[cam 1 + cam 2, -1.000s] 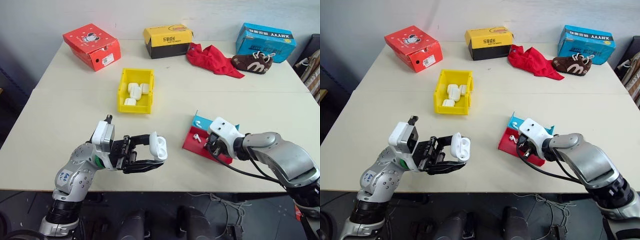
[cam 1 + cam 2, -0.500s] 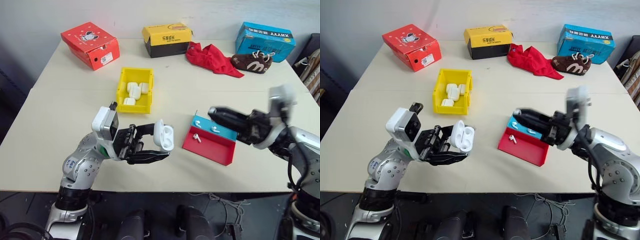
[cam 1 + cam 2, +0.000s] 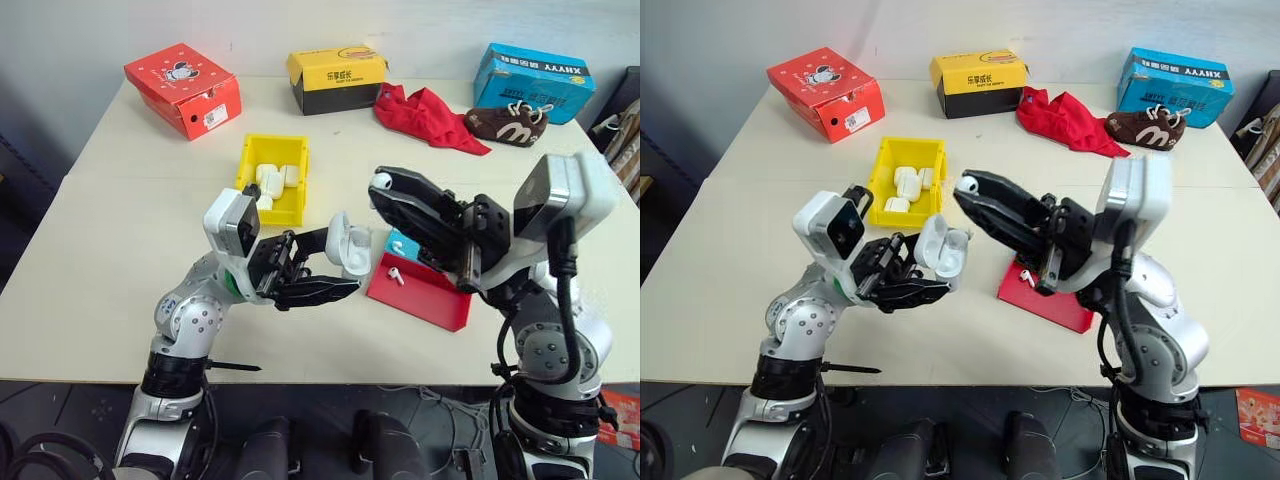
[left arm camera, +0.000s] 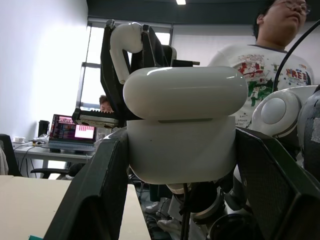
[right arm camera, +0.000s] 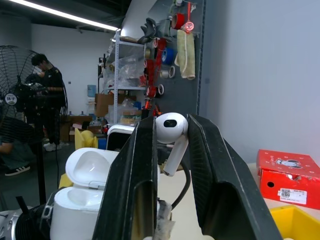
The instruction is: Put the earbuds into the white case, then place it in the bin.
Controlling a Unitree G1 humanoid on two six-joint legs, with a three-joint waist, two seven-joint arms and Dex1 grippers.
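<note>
My left gripper (image 3: 340, 266) is shut on the white case (image 3: 347, 250) and holds it above the table's front middle, lid flipped open. The same case (image 4: 182, 125) sits between the left fingers in the left wrist view. My right gripper (image 3: 379, 186) hovers just above and right of the case, shut on one of the earbuds (image 3: 380, 181); that earbud (image 5: 170, 129) is pinched between the pads, with the open case (image 5: 82, 200) below it. Three more earbuds (image 3: 394, 274) lie in the red-and-blue tray (image 3: 430, 295). The yellow bin (image 3: 275, 148) stands behind the left gripper and holds several white cases.
A red shoebox (image 3: 183, 90), a yellow-and-black box (image 3: 337, 80) and a blue box (image 3: 533, 82) line the far edge. A red cloth (image 3: 425, 115) and a brown shoe (image 3: 505, 122) lie beside them. A person (image 4: 260, 75) stands nearby.
My right gripper has risen from the tray with an earbud and swung left towards the case. My left gripper has lifted the open case up and to the right.
</note>
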